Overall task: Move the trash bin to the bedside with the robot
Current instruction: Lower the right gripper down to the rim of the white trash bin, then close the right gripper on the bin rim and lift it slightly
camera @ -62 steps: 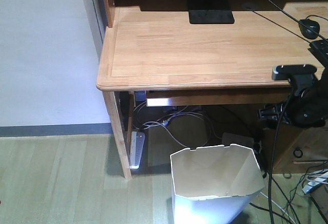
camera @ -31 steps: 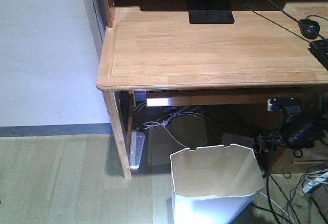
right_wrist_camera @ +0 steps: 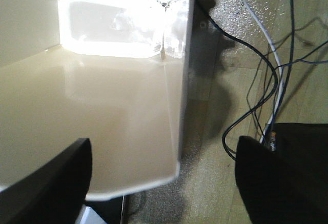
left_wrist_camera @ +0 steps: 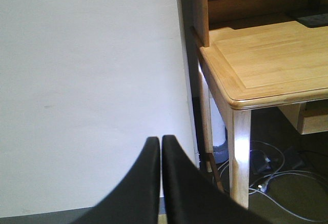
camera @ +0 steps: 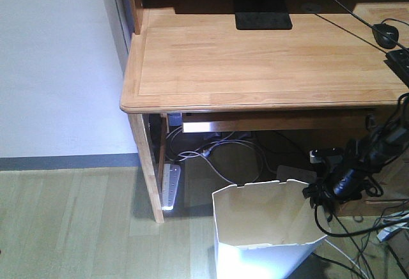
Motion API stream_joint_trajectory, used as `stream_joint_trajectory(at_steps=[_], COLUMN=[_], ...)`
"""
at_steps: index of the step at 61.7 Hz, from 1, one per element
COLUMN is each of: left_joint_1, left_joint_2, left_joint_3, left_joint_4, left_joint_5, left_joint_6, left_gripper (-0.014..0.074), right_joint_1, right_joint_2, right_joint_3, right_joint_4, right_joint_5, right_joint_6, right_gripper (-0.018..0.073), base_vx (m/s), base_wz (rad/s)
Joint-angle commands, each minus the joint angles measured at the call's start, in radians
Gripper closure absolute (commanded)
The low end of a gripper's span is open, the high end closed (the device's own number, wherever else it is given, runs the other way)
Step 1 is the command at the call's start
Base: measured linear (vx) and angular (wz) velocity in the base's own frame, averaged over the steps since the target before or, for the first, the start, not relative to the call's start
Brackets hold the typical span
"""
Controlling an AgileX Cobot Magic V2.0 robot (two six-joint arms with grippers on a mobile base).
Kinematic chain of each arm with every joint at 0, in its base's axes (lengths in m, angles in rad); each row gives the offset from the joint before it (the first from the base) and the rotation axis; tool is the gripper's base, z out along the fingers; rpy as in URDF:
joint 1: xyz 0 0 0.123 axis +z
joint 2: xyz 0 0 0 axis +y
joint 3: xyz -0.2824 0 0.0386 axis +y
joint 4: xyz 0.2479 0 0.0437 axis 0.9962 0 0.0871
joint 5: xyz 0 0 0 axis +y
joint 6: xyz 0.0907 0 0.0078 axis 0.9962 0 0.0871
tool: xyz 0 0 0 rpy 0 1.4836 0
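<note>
White thin plastic bin (right_wrist_camera: 128, 121), faceted, glossy cream inside; its rim corner lies between the spread, released jaws of right gripper (right_wrist_camera: 161, 149). Black tapered jaws of left gripper (left_wrist_camera: 160, 144) pressed together, empty.

White trash bin (camera: 255, 260), cream inside; honey-coloured wooden desk (camera: 255, 62); plain white wall (camera: 57, 62) edged by a dark grey skirting stripe (camera: 64, 161). The floor (camera: 70, 228) shows pale wood-grain planks. The robot (camera: 350, 178), monitor base (camera: 262, 18) and mouse (camera: 385, 34) are black, the power strip (camera: 170, 186) white.
</note>
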Motion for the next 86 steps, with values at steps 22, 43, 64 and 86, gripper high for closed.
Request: stream_joint_trajectory(at_steps=[22, 43, 64, 86], left_joint_1=[-0.006, -0.006, -0.006, -0.006], left_joint_2=[-0.010, -0.010, -0.010, -0.010], left_joint_3=[0.029, 0.029, 0.029, 0.029], left_joint_4=[-0.004, -0.004, -0.004, -0.004], left_joint_5=[-0.073, -0.073, -0.073, -0.073], left_joint_6=[-0.008, -0.008, -0.008, -0.008], left_gripper=[0.0602, 0.0602, 0.0602, 0.0602], right_joint_1=[-0.005, -0.005, -0.010, -0.040], right_joint_2=[0.202, 0.313, 0.320, 0.202], right_joint_3=[-0.288, -0.453, -0.463, -0.263], right_joint_4=[0.001, 0.009, 0.202, 0.614], right_joint_5=[0.060, 0.139, 0.119, 0.018], right_joint_6=[-0.015, -0.015, -0.102, -0.485], right_gripper=[0.0008, 0.0147, 0.0573, 0.0569], base_vx=[0.00, 0.00, 0.00, 0.00], base_wz=[0.00, 0.00, 0.00, 0.00])
